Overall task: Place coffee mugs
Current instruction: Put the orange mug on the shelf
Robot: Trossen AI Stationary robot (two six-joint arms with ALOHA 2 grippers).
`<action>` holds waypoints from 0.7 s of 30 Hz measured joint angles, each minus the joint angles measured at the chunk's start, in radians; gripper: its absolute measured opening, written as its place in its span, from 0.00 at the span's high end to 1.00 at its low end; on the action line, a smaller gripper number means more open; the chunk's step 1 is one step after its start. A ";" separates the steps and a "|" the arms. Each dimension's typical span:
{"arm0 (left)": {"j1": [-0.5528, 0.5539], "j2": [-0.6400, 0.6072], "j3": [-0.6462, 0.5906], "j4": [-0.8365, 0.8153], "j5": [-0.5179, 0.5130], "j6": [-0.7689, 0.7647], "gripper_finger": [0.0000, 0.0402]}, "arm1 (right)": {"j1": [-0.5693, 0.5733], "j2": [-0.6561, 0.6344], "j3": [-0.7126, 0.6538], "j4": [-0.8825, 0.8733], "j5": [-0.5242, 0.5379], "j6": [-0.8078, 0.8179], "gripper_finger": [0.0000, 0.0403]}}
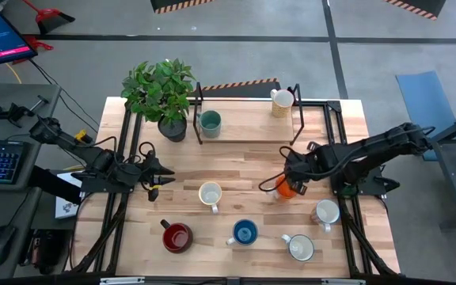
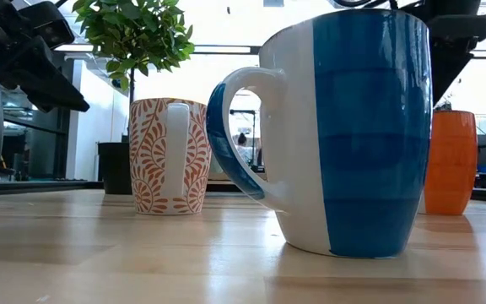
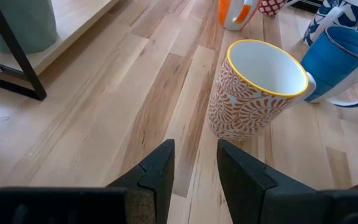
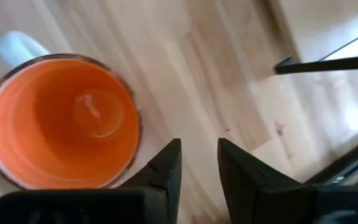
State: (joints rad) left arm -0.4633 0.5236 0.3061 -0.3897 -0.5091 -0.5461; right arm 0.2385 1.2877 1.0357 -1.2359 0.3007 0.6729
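My right gripper (image 1: 286, 176) hangs open by a narrow gap, pointing down just beside the orange mug (image 4: 61, 121), touching nothing. That mug (image 1: 288, 190) stands upright on the table. My left gripper (image 3: 194, 152) waits low at the table's left (image 1: 165, 176), narrowly open, facing the orange-patterned white mug (image 3: 253, 93). That mug stands mid-table (image 1: 210, 194). The red mug (image 1: 176, 236), blue mug (image 1: 245, 232) and two white mugs (image 1: 301, 247) (image 1: 325, 212) stand nearer the near edge. The teal mug (image 1: 210, 121) and cream mug (image 1: 282, 101) stand on the wooden shelf.
A raised wooden shelf with a black frame (image 1: 248, 127) spans the far side. A potted plant (image 1: 161, 91) stands at its left end. Bare wood lies between the patterned mug and the shelf. In the low view the blue mug (image 2: 353, 127) fills the foreground.
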 joint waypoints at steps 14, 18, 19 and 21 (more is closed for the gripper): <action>0.000 0.000 0.000 -0.001 0.000 0.000 0.73 | -0.051 0.002 -0.004 0.115 -0.124 -0.094 0.59; 0.000 0.000 0.000 -0.002 0.000 0.000 0.73 | -0.051 0.002 -0.004 0.116 -0.110 -0.098 0.59; 0.000 0.000 0.000 -0.002 0.000 0.000 0.73 | -0.051 0.002 -0.004 0.116 -0.110 -0.098 0.59; 0.000 0.000 0.000 -0.002 0.000 0.000 0.73 | -0.051 0.002 -0.004 0.116 -0.117 -0.098 0.59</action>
State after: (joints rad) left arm -0.4633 0.5236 0.3061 -0.3912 -0.5088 -0.5457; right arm 0.1875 1.2900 1.0321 -1.1201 0.1838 0.5751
